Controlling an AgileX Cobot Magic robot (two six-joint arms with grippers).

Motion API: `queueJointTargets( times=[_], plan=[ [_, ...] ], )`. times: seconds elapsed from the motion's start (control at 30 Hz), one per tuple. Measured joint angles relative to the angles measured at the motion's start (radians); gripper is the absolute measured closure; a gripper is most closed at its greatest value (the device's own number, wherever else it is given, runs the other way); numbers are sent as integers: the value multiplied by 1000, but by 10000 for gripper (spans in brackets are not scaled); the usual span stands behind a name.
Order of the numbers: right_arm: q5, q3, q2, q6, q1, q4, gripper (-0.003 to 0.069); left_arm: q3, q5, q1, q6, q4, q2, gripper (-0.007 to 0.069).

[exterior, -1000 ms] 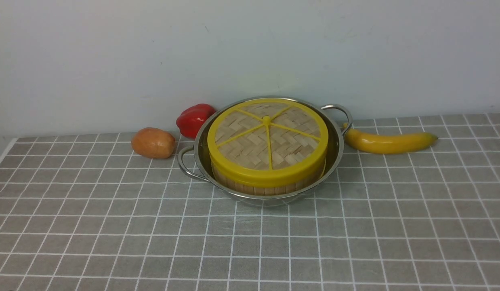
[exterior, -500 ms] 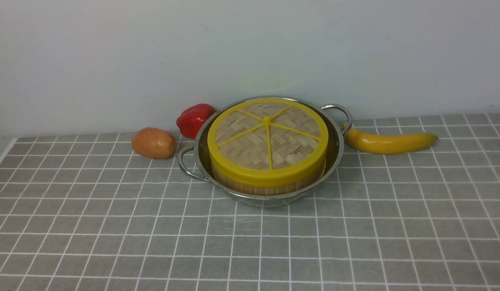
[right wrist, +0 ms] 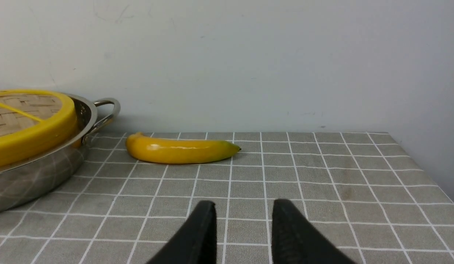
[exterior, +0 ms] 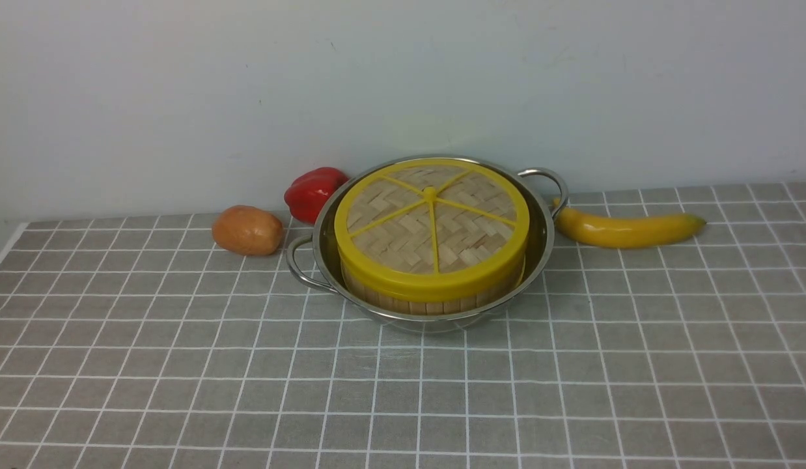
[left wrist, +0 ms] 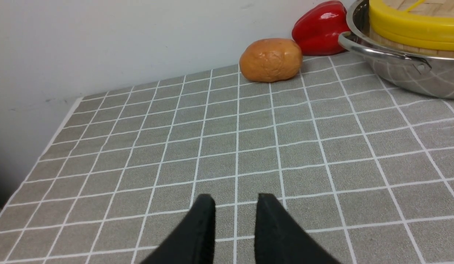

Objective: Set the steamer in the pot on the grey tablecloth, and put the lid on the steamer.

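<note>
Lid [exterior: 431, 221] sits on steamer [exterior: 429, 301] in pot [exterior: 541, 225], frame centre; both my grippers [left wrist: 234, 220] [right wrist: 243, 223] hang parted, empty; I stay clear.

**Plain pale wall behind a table against it**

A bare, off-white wall [exterior: 181, 98] fills the background, matte and evenly lit, with a few faint scuffs and small dark specks. It meets the table along a straight line. At the table's [left wrist: 14, 154] left edge, a shadowed gap drops away beside the wall.

Even soft light, faint shadows, pics slightly hazy, no glare
</note>
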Motion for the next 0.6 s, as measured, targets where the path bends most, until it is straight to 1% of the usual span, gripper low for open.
queueJointTargets(
  times=[0.13, 0.6],
  plan=[
    [1, 0, 0, 0, 0, 0, 419, 0, -1, -19, 0, 0, 0, 454],
    [3, 0, 0, 0, 0, 0, 419, 0, -1, -20, 0, 0, 0, 434]
  ],
)
